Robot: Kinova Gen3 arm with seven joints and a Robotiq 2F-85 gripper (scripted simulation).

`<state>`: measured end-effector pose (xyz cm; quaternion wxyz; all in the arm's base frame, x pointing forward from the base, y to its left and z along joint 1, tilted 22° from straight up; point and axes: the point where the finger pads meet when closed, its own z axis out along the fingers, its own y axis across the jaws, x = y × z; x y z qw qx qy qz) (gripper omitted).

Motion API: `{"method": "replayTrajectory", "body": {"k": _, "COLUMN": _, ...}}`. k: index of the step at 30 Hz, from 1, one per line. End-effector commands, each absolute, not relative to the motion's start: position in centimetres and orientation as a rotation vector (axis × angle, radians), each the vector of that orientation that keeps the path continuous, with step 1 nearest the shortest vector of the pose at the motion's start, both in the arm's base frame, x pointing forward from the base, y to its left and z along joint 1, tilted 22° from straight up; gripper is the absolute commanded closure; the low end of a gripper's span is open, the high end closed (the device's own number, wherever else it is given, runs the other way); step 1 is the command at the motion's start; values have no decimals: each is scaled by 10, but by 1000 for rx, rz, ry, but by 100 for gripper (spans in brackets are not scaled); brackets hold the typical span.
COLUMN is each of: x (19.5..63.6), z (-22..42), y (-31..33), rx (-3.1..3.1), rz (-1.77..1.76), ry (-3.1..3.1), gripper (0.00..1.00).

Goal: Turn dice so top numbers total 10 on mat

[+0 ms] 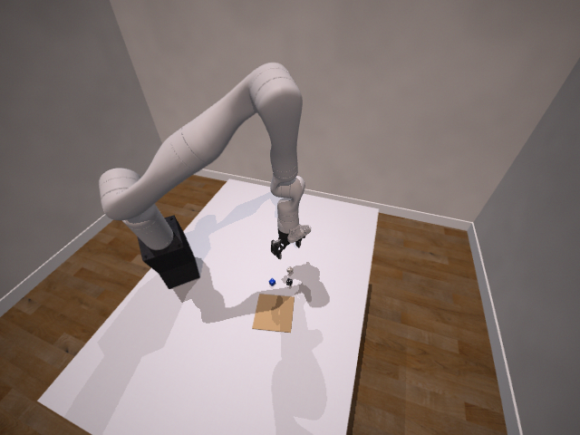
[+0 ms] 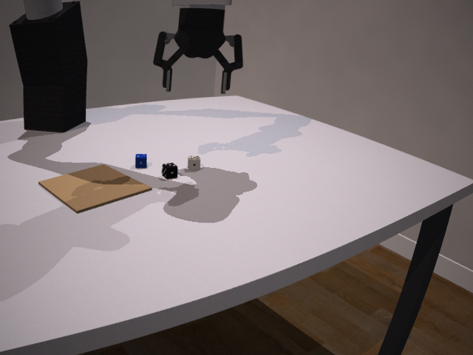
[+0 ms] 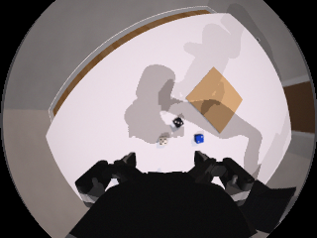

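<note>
My gripper (image 1: 287, 250) (image 2: 196, 92) (image 3: 164, 158) is wide open and empty, high above the table behind the dice. A blue die (image 1: 272, 282) (image 2: 140, 161) (image 3: 199, 138), a black die (image 1: 288, 282) (image 2: 169, 170) (image 3: 177, 122) and a white die (image 1: 290, 270) (image 2: 194, 163) (image 3: 162, 141) lie apart on the table, off the mat. The white die shows one pip on the side facing the exterior camera and several pips on top. The other top numbers are too small to read surely. The tan mat (image 1: 266, 318) (image 2: 80, 204) (image 3: 214, 81) lies flat beside them.
The white table (image 1: 210, 374) (image 2: 305, 214) (image 3: 99, 99) carries everything. The arm's black base (image 1: 180, 275) (image 2: 53, 103) stands at its left side in the top view. The arm's shadows fall over part of the mat and beside the dice.
</note>
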<state>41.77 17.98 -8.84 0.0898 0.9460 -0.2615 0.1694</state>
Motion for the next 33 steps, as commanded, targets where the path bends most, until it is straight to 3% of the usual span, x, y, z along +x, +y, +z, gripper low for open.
{"method": "replayTrajectory", "body": {"k": 1, "x": 420, "z": -87, "y": 182, "rx": 2809, "rz": 510, "ry": -809, "gripper": 0}}
{"method": "replayTrajectory", "body": {"k": 14, "x": 416, "z": -100, "y": 178, "rx": 2656, "rz": 531, "ry": -1334, "gripper": 0}}
{"method": "replayTrajectory", "body": {"k": 33, "x": 426, "z": -123, "y": 174, "rx": 1941, "rz": 596, "ry": -2458, "gripper": 0}}
